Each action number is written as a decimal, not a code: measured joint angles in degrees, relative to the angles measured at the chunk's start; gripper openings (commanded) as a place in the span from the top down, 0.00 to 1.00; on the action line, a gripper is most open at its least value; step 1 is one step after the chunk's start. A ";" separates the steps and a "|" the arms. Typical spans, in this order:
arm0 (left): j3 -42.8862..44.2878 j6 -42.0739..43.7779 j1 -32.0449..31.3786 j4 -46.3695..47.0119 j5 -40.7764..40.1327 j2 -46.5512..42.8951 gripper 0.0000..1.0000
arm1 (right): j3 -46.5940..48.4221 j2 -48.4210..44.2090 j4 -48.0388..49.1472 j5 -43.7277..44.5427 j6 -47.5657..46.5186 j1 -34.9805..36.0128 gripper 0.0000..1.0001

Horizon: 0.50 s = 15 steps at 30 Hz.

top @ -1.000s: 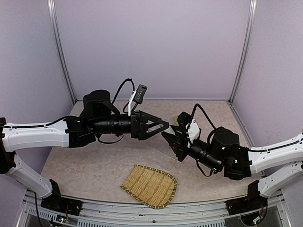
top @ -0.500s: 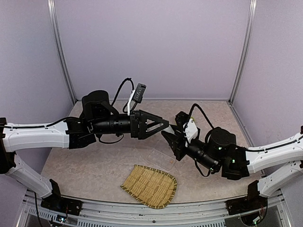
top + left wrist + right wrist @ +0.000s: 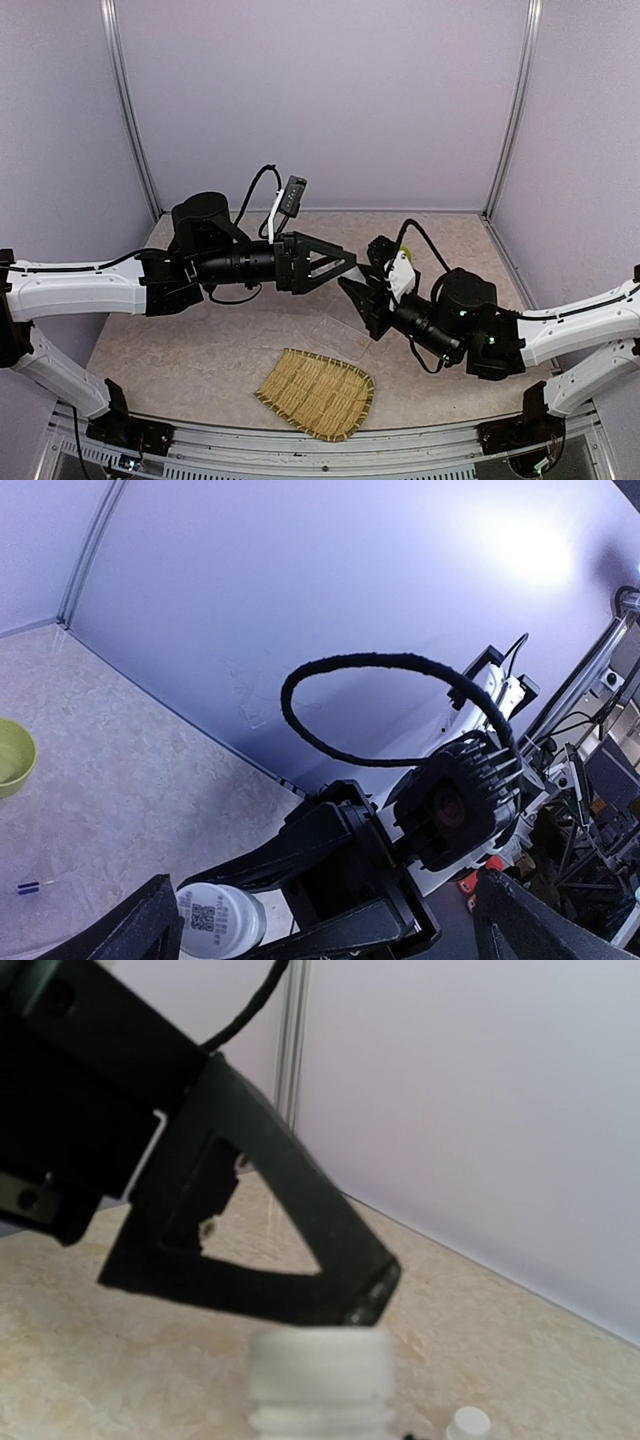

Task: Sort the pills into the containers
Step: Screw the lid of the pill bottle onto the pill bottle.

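One white bottle, neck toward spread left hand, clenched in right hand; organiser box flat.

So the clear plastic organiser box just lies flat around the middle of the table, see-through, with one tiny dark mark in it. The white pill bottle is up in the air, QR label showing, threaded neck bare.

Blurred white bottle neck, left hand's black finger above it, small white cap beside
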 measured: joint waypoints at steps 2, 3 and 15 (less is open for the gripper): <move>-0.02 0.02 0.00 0.00 -0.39 0.00 0.01 | -0.02 -0.35 -0.02 0.04 -0.26 0.00 0.76; -0.02 0.04 0.00 0.04 -0.59 0.00 0.01 | -0.02 -0.70 -0.02 0.07 -0.37 0.00 0.76; -0.04 -0.07 -0.20 -0.50 -0.24 0.00 0.01 | 0.09 -0.42 1.49 0.50 -0.98 0.00 0.76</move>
